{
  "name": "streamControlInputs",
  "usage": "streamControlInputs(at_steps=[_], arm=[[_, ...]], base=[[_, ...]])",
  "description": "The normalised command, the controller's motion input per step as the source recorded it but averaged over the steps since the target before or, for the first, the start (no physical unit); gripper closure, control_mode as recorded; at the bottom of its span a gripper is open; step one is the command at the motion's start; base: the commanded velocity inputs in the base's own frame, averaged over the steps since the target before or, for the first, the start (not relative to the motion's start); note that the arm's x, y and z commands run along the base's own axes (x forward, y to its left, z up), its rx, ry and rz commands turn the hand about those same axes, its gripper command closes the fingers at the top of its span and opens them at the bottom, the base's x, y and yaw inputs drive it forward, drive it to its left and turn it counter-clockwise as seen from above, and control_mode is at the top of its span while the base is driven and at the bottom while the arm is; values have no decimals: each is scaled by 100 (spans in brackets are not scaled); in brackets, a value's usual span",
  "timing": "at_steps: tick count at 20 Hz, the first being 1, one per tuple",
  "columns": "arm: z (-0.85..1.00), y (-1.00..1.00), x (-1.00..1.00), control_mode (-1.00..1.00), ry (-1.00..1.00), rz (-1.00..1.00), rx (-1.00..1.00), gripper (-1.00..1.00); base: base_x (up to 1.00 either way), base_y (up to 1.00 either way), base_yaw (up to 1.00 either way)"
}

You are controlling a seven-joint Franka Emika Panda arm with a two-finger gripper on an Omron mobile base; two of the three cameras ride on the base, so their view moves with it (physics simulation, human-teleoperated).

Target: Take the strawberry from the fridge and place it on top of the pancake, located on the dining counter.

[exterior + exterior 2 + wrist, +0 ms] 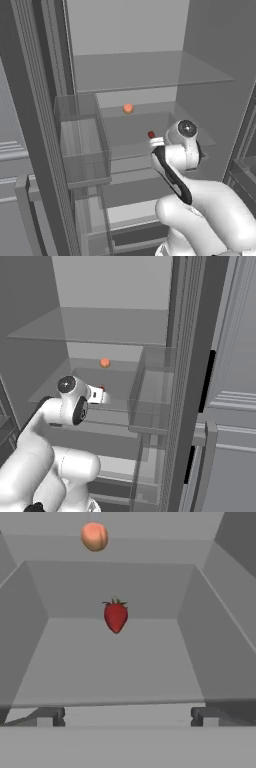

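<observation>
Reaching into fridge (210, 60). Claw (127, 714) spread wide, empty, aimed at strawberry (115, 615) on the glass shelf (110, 677) ahead. Next I'd advance, centre the jaws, then close.

Left base view: looked from behind-left into the open fridge (150, 70).
Right base view: same shelves, from behind-right.
Hand view: faced the strawberry (115, 616), close.
</observation>
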Motion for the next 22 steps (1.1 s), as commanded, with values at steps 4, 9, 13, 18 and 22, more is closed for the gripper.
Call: streamControlInputs(at_steps=[4, 9, 13, 18, 22], arm=[[0, 0, 99, -100, 12, 0, 0, -100], [-3, 0, 72, -100, 15, 0, 0, -100], [0, 2, 41, -100, 7, -1, 0, -100], [-13, 0, 24, -100, 0, 0, 0, -100], [-33, 3, 19, -100, 0, 0, 0, -100]], base=[[0, 0, 0], [0, 0, 0], [0, 0, 0], [0, 0, 0], [0, 0, 0]])
